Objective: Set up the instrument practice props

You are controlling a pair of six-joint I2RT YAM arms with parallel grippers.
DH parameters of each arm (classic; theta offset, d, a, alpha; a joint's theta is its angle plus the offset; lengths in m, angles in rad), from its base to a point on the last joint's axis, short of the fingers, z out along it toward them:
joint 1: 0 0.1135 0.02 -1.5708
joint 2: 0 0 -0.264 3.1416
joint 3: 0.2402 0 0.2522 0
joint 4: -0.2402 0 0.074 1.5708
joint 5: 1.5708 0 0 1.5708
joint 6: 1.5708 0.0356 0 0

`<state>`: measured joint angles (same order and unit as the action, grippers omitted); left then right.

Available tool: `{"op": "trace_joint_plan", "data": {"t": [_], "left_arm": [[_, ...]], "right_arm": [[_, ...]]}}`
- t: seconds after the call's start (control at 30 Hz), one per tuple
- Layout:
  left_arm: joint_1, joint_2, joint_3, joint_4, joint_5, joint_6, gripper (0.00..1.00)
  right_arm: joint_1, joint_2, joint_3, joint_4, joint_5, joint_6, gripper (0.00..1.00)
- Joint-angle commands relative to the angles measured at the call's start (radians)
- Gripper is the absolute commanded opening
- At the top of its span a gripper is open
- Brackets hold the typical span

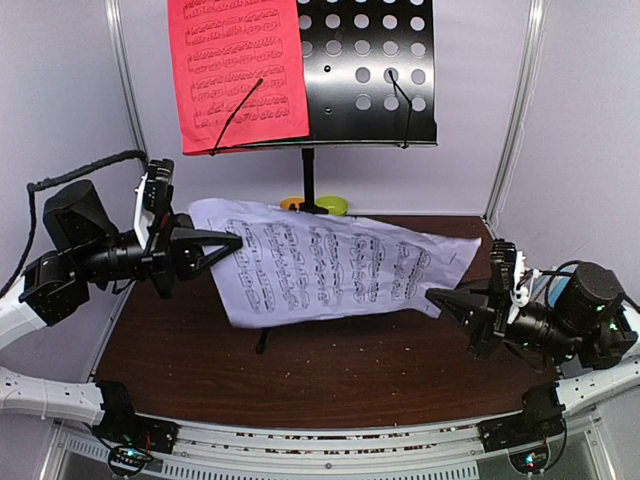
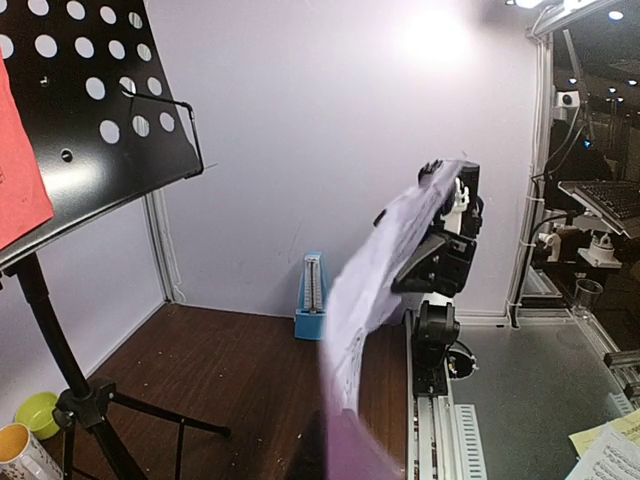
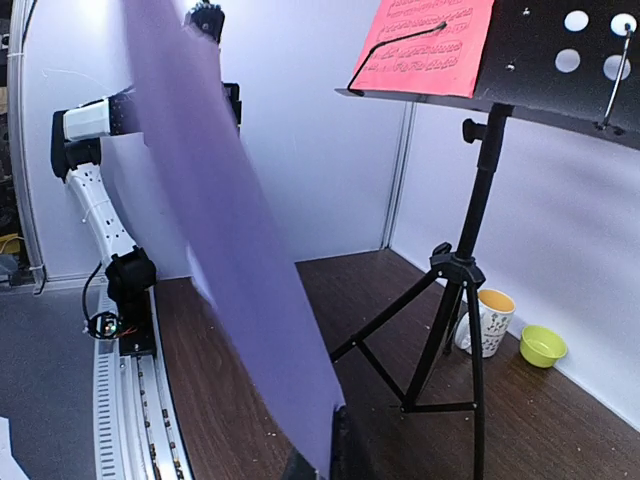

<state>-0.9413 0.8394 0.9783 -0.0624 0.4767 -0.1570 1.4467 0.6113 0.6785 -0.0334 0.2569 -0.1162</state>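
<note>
Your pale lilac-white sheet-music page [image 1: 330, 265] hangs in the middle of the frame
The left gripper [image 1: 232, 242] is closed on its left edge, the right gripper [image 1: 436, 296] on its lower right corner

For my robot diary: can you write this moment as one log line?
left fingers: shut on lilac page | right fingers: shut on lilac page | red page: on music stand

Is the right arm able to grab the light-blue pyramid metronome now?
Probably not: its right gripper is shut on the pale lilac sheet-music page, leaving nothing free for the light-blue pyramid metronome.
</note>
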Motion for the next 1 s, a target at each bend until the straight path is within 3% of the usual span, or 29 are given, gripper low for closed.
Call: {"op": "trace_joint_plan", "data": {"t": [0.0,0.13,0.23,0.37,0.67,0.83,0.97], "left_arm": [[0.006,-0.013,-0.031,0.06,0.001,-0.017,0.01],[0.006,-0.015,0.016,-0.085,-0.093,0.058,0.53],[0.006,-0.022,0.081,-0.25,-0.266,0.155,0.68],[0.0,0.004,0.18,-0.451,-0.398,0.28,0.77],[-0.134,0.108,0.193,-0.478,-0.461,0.432,0.84],[-0.18,0.197,0.192,-0.44,-0.437,0.456,0.8],[-0.196,0.234,0.218,-0.431,-0.414,0.476,0.69]], "right_arm": [[-0.003,-0.005,0.112,-0.109,0.046,-0.039,0.0],[-0.003,0.016,0.217,-0.255,0.056,-0.051,0.0],[-0.003,0.057,0.299,-0.397,0.089,-0.042,0.0],[-0.003,0.154,0.396,-0.568,0.107,0.003,0.0],[-0.003,0.375,0.606,-0.811,0.024,0.115,0.0],[-0.003,0.398,0.652,-0.83,-0.02,0.108,0.0],[-0.003,0.436,0.712,-0.894,-0.025,0.098,0.0]]}}
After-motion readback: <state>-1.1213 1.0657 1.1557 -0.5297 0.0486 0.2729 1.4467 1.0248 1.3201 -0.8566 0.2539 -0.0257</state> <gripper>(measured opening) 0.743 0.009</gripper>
